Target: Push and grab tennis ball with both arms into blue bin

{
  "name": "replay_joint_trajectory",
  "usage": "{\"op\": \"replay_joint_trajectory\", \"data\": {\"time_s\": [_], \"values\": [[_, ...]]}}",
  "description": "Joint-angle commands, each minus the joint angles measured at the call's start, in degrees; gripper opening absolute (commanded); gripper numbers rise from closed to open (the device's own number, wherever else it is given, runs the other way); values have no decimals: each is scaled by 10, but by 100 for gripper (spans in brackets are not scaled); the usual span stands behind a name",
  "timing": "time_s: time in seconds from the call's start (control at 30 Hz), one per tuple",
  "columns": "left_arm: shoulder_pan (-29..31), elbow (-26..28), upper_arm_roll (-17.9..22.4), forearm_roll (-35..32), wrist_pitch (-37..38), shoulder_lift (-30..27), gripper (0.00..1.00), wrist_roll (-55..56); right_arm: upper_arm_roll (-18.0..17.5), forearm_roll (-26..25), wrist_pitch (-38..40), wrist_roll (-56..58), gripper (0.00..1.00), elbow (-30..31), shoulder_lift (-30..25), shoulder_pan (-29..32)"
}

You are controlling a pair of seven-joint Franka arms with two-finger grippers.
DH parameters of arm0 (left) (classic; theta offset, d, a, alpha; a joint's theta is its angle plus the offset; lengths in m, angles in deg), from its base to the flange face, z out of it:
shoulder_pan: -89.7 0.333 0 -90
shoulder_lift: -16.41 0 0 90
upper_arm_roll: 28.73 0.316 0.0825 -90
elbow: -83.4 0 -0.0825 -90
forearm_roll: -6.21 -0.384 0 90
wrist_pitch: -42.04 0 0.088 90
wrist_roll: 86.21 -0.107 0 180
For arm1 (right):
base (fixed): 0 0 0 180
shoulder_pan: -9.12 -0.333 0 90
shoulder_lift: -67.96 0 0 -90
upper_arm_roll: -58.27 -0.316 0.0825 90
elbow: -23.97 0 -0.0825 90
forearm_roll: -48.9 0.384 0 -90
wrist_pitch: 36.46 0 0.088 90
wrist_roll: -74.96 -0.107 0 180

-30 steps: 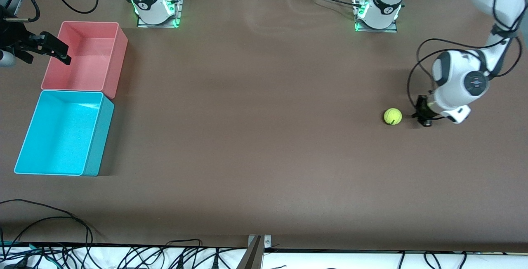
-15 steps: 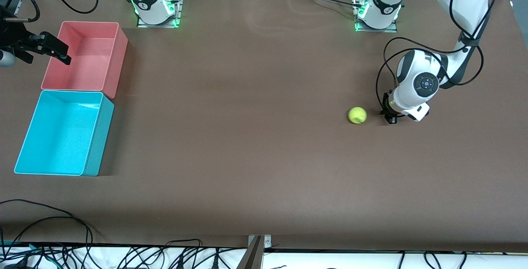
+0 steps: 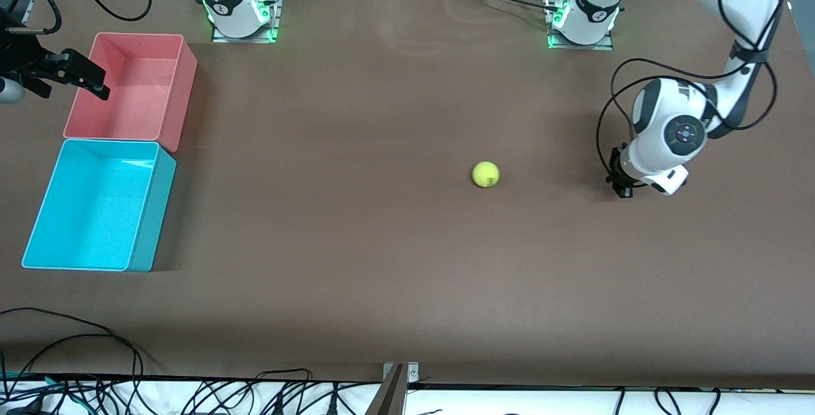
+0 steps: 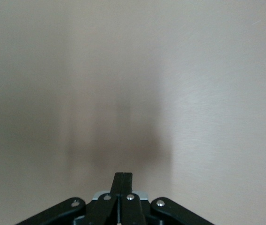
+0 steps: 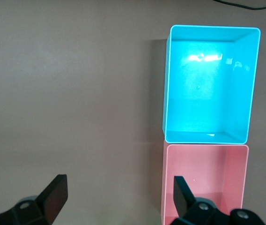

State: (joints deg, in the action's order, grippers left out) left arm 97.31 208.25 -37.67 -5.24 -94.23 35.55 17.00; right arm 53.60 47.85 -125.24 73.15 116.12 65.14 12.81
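Right, quick status from us:
ball: tennis ball (image 3: 486, 174) sits loose on the bare counter (image 3: 382, 262) mid-way along, well apart from both arms and from the blue bin (image 3: 38, 261).
left gripper (image 3: 621, 181): low over the counter at its own end, fingers (image 4: 122, 180) pressed fully together, holding nothing.
right gripper (image 3: 70, 74): waits over the edge of the pink bin (image 3: 181, 93), fingers (image 5: 54, 197) spread wide, empty.
bin: blue bin is empty, touching the pink bin, nearer the front camera.
risk 1: we judge the ball could stop short of the right arm's reach, or drift off line.
risk 2: a grab on a rolling ball may knock it away.
risk 3: pink bin is adjacent, so a wrong drop is possible.
hidden: neither wrist view shows the ball; right arm is mostly cut off by the front view's edge; we can't tell whether the left fingers touch the counter.
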Motion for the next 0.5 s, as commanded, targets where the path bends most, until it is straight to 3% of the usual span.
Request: {"op": "replay_joint_trajectory", "data": {"time_s": [0.0,0.23,0.37,0.47], "values": [[7,-72,-2,13,82,-9,0,-62,-4,2,13,-4,100,6,-8,3],[10,-162,-2,51,173,-9,0,-194,-9,9,25,-3,100,7,1,-3],[9,-199,-3,51,215,-9,0,-265,-12,7,29,0,100,2,76,-30],[9,-225,-3,52,246,-9,0,-343,-10,9,34,1,100,-9,80,-29]]}}
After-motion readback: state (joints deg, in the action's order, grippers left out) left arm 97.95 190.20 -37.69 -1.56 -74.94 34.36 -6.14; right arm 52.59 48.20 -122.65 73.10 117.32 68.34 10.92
